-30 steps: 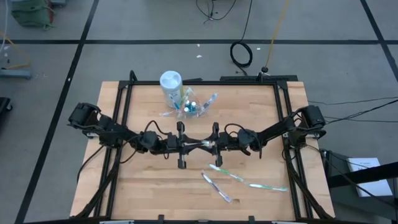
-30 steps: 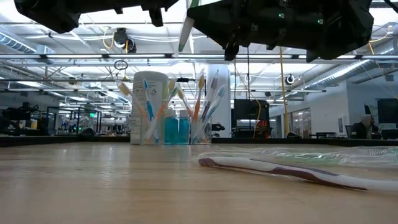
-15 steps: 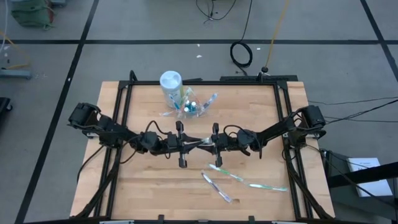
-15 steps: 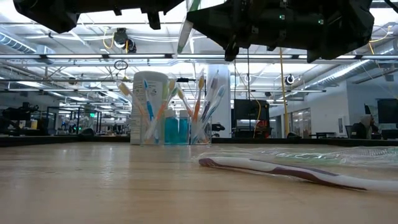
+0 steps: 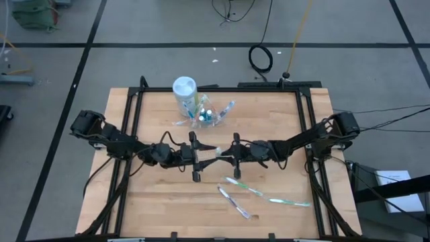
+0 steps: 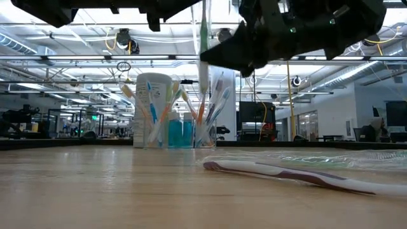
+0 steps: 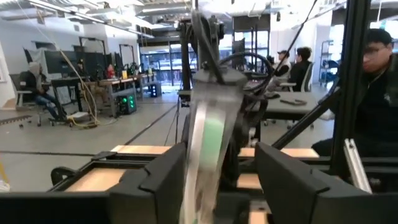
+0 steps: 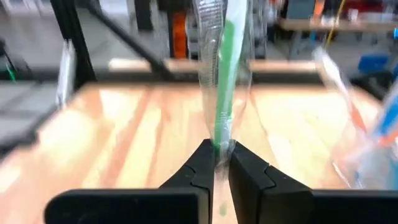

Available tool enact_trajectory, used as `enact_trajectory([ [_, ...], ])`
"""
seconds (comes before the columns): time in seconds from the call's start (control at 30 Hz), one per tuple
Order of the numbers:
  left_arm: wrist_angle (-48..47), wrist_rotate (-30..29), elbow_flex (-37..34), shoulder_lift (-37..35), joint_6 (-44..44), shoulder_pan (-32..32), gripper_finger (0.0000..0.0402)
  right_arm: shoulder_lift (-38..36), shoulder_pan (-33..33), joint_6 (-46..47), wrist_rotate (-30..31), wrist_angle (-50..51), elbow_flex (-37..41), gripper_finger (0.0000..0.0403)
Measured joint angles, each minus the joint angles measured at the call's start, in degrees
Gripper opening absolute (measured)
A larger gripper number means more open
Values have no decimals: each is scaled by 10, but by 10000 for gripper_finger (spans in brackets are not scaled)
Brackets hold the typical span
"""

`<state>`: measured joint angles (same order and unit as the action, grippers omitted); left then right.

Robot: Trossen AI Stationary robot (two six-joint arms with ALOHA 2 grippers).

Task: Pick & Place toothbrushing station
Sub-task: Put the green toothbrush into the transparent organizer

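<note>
Toothbrush, green, in slick clear wrap: light, slim, probably slippery, best pinched low on the handle (not the bristles). Hangs above mid-table, clamped in right gripper, between left gripper's spread fingers, well short of clear holder. Stands near upright in the low view, no longer slanting as a second ago.

Two dark six-joint arms, black looping cables along the links, blocky matte-black fingers, black wedge-shaped fingertips
</note>
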<state>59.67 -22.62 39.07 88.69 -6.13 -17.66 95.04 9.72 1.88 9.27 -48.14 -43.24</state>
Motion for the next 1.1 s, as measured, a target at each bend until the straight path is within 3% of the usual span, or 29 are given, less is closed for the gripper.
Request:
enact_trajectory([
  [0.17, -33, -29, 0, -8, 14, 2, 210, -47, -4, 0, -2, 102, 0, 20],
  [0.37, -86, -31, 0, -8, 56, 28, 196, -64, 0, 0, -4, 113, -1, 20],
  [0.57, -90, 45, 1, 2, 107, 59, 172, -64, -2, -1, -4, 119, -1, 20],
  [1.1, -58, 63, 8, 14, 78, 64, 142, -64, -4, 4, -3, 129, -1, 20],
])
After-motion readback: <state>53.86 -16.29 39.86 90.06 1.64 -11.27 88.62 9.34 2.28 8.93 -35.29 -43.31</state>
